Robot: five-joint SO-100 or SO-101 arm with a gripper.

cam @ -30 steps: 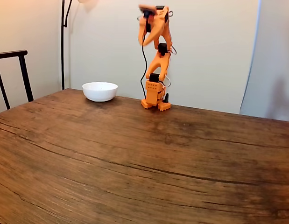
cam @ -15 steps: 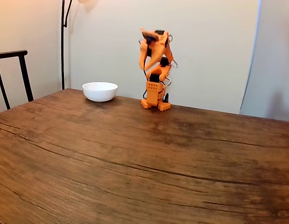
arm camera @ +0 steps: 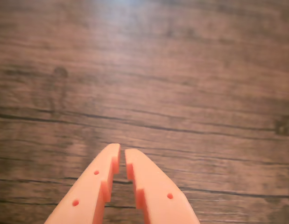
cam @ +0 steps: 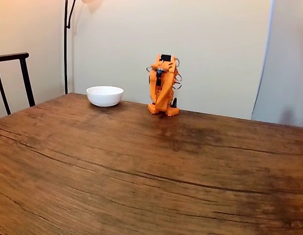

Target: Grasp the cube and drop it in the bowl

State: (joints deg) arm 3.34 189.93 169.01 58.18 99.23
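Note:
The white bowl (cam: 104, 95) stands at the far left of the wooden table, to the left of the orange arm (cam: 163, 84), which is folded low over its base. In the wrist view my gripper (arm camera: 122, 153) points down at bare wood, its two orange fingers (arm camera: 95, 184) shut with only a hairline gap and nothing between them. The blue cube is out of view.
A dark chair back (cam: 14, 73) stands past the table's left edge, and a lamp pole (cam: 66, 44) rises behind the bowl. The broad wooden tabletop (cam: 151, 166) stretches in front of the arm. A wall runs close behind the base.
The arm has folded down from a tall, raised pose to a low crouch over its base. The bowl has not moved.

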